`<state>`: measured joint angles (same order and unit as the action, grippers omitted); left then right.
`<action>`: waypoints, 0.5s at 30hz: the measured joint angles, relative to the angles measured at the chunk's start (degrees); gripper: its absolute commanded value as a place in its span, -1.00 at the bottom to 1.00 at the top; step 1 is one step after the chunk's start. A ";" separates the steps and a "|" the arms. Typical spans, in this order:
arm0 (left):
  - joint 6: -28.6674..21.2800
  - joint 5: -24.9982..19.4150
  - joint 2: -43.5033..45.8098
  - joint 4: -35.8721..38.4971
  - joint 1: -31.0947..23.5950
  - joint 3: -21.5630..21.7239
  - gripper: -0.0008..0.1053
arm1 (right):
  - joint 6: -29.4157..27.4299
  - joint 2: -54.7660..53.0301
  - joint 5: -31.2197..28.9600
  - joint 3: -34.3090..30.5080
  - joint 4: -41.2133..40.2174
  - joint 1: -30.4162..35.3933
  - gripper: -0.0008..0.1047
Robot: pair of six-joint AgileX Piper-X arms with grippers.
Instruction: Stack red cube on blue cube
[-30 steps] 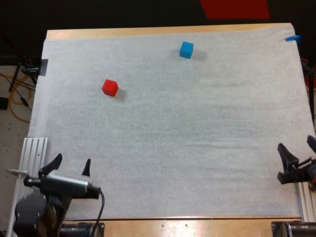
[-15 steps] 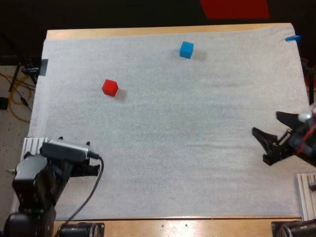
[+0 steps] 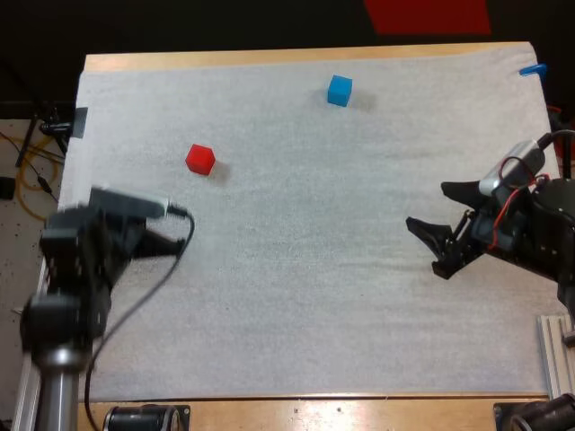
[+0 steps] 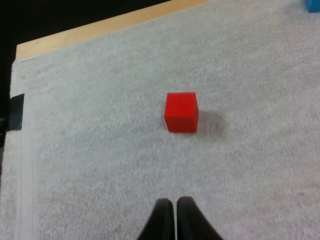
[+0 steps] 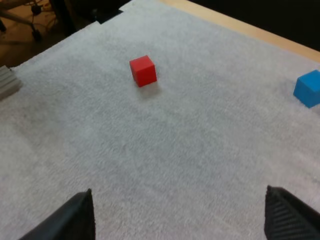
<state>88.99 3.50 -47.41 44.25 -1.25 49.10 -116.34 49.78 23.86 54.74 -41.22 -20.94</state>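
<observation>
**A:** How many cubes, and where?

**B:** Two: one red cube and one blue cube. Both sit flat on the white mat, which covers most of the wooden table. In the high view the red one is in the upper left part of the frame. The blue one is near the top, a little right of centre, close to the mat's far edge. They are well apart and neither is on top of the other.

**A:** And the grippers?

**B:** Two as well, one on each arm. The left gripper has its two black fingers pressed together with nothing between them. The left wrist view shows the red cube ahead of those tips, clear of them. In the high view this arm is at the left edge, about mid-height, below and to the left of the red cube.

**A:** The right one?

**B:** The right gripper is right of centre in the high view. Its two fingers are spread wide, hold nothing, and point toward the middle of the mat. It touches neither cube and is well away from both
</observation>
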 measured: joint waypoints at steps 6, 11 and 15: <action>-2.88 -0.33 -13.46 -2.42 -4.30 7.37 -0.98 | 0.00 0.86 0.00 0.00 0.64 0.00 0.29; -12.93 -0.35 -22.91 -2.22 -7.74 13.93 -0.98 | 0.00 0.86 0.00 0.00 0.79 0.00 0.29; -17.91 0.36 -31.05 -0.13 -8.07 18.53 -0.98 | 0.00 0.86 0.00 0.00 0.79 0.00 0.29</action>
<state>71.07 3.86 -78.46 44.12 -9.32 67.63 -116.34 50.64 23.86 54.74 -40.43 -20.94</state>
